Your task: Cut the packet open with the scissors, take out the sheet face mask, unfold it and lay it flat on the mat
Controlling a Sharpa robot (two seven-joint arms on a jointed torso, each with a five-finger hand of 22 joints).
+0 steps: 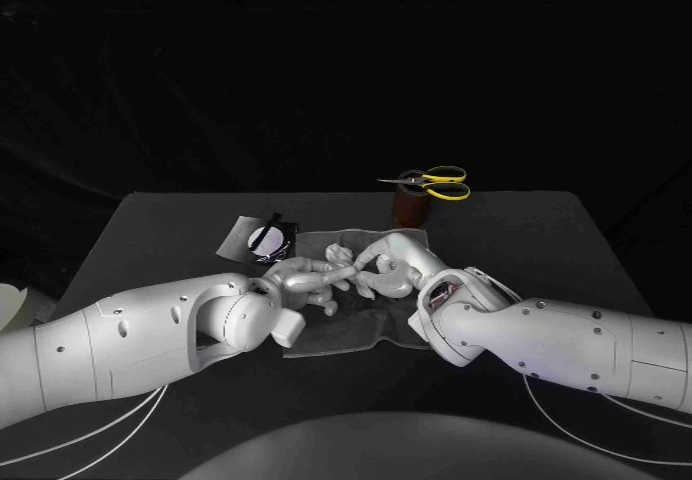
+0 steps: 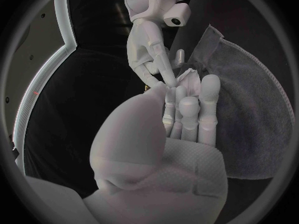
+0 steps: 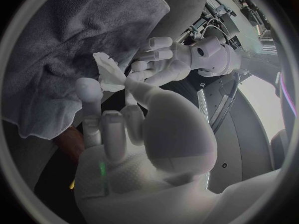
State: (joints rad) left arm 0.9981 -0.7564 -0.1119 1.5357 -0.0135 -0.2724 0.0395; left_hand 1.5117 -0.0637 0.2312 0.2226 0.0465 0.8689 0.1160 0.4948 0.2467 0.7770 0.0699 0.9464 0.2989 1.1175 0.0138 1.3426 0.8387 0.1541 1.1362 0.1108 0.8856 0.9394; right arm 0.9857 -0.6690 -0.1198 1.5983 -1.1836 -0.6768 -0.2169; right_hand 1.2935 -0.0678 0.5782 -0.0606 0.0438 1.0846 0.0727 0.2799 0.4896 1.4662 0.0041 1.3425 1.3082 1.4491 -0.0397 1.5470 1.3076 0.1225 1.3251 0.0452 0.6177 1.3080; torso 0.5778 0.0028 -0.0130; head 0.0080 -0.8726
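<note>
The white left arm (image 1: 130, 340) and white right arm (image 1: 577, 345) come in from each side and bend toward each other. The silver left hand (image 1: 310, 280) and silver right hand (image 1: 389, 262) meet fingertip to fingertip. Both seem to pinch a small crumpled white sheet (image 3: 109, 74) between them.

a: what's behind the table (image 1: 577, 230)?
b: a black backdrop (image 1: 346, 80), right across the far side, with faint folds low on the left.
a: and the table itself?
b: a dark matt top with a straight far edge. the top catches the light, and everything round it is dark.
</note>
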